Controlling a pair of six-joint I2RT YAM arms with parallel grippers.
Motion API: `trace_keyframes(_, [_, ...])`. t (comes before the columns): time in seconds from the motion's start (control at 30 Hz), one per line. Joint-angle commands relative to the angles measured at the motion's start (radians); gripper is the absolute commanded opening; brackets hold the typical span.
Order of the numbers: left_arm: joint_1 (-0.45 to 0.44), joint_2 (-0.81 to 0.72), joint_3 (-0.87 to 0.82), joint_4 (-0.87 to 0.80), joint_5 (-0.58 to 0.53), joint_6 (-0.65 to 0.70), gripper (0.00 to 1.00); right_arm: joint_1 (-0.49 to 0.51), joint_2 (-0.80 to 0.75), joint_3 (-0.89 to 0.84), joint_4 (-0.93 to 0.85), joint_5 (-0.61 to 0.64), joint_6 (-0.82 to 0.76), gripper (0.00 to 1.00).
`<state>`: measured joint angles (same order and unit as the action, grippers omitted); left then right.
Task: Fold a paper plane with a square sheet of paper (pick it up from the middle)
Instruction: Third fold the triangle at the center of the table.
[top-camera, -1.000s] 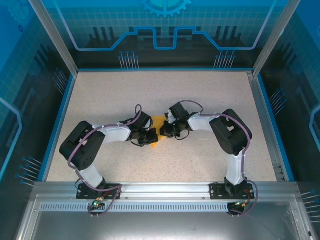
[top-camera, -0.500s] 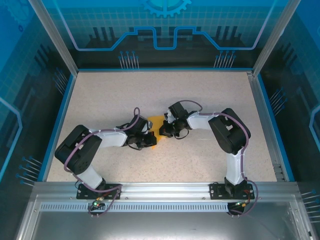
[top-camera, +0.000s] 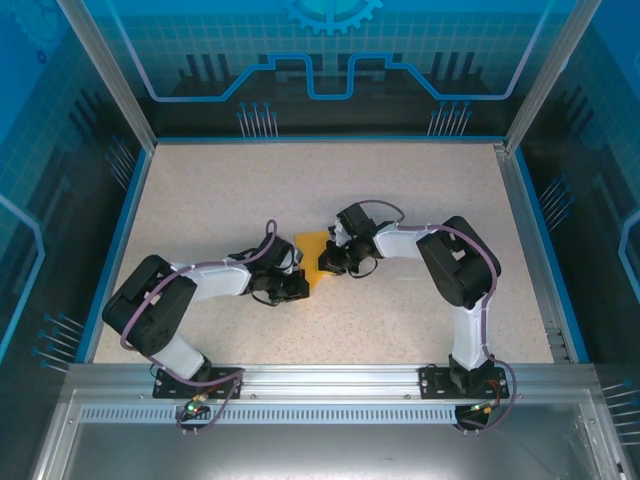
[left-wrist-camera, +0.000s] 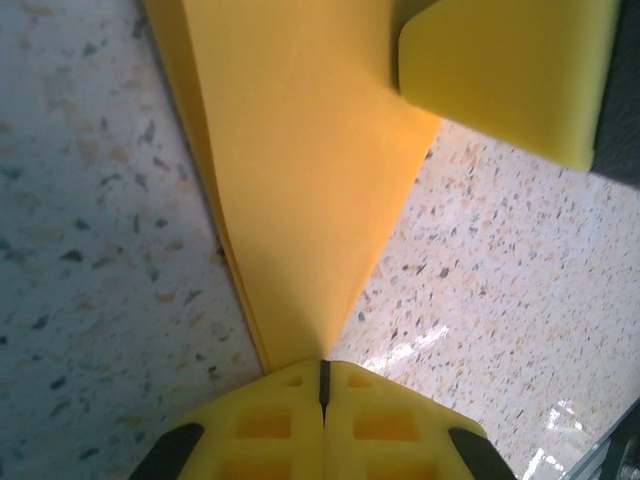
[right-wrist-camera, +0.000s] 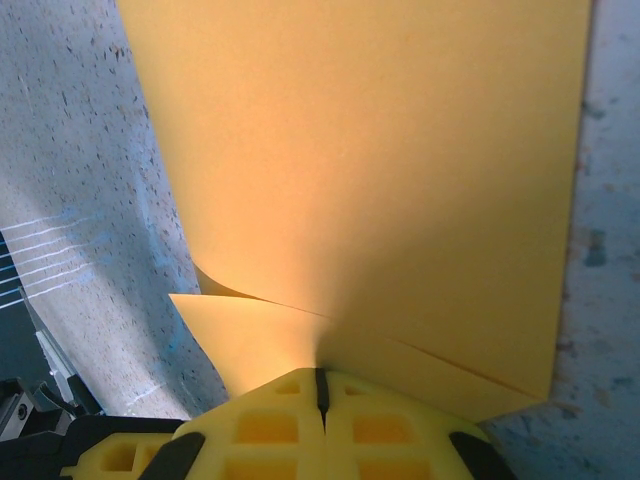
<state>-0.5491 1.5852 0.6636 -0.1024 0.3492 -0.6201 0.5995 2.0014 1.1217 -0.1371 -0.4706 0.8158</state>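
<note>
Near side first: the left gripper (top-camera: 297, 286) sits low over the table (top-camera: 420, 200), shut tight against the paper (top-camera: 313, 246). In the left wrist view the left gripper (left-wrist-camera: 322, 372) presses on a thin tip of the paper (left-wrist-camera: 300, 180), pads pressed together w/ no gap. From that tip the paper runs straight away from the gripper & gets wider as it goes. So its long line goes from the left gripper out toward the far right. One long side shows stacked layers, so it's folded at least once.

Mid: the paper is in the middle of the table, btw the 2 grippers, touching both. Can't tell if it's lifted or lying flat.

Far side: the right gripper (top-camera: 323, 262) is shut on the paper, from the other side. In the right wrist view the right gripper (right-wrist-camera: 320, 378) bites an edge & the paper (right-wrist-camera: 380, 170) fans out wide ahead. A small flap (right-wrist-camera: 235, 320) sticks out by the pads.

My guess: next comes a fold or press along that long line. Both arms are just as close, b/c both touch it.
</note>
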Motion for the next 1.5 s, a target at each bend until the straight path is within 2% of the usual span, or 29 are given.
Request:
trace_keyframes(0.0, [-0.009,-0.024,-0.029,-0.191,0.022,0.037,0.02,-0.006,0.088,-0.033,-0.111,0.141,0.017,0.01])
trace_keyframes(0.2, [-0.009,-0.104,0.047,-0.217,-0.019,0.053,0.05,-0.007,0.013,-0.002,-0.067,0.082,0.018,0.04])
trace_keyframes(0.3, [-0.008,-0.143,0.078,-0.182,-0.049,0.021,0.09,-0.017,-0.055,0.003,-0.015,0.032,0.022,0.12])
trace_keyframes(0.43, [-0.009,-0.149,0.104,-0.139,-0.110,-0.025,0.12,-0.042,-0.155,-0.016,0.005,0.031,0.014,0.25])
trace_keyframes(0.57, [-0.009,-0.108,0.120,-0.090,-0.163,-0.084,0.12,-0.080,-0.224,-0.062,-0.003,0.061,0.002,0.39])
trace_keyframes(0.7, [-0.009,-0.028,0.166,-0.086,-0.211,-0.114,0.10,-0.117,-0.251,-0.109,-0.011,0.070,-0.006,0.45])
trace_keyframes(0.97, [-0.005,0.060,0.220,-0.126,-0.340,-0.136,0.04,-0.116,-0.197,-0.093,-0.031,0.036,-0.012,0.47])
trace_keyframes(1.47, [-0.005,0.123,0.226,-0.155,-0.374,-0.142,0.03,-0.054,-0.060,0.032,-0.084,-0.010,-0.030,0.47])
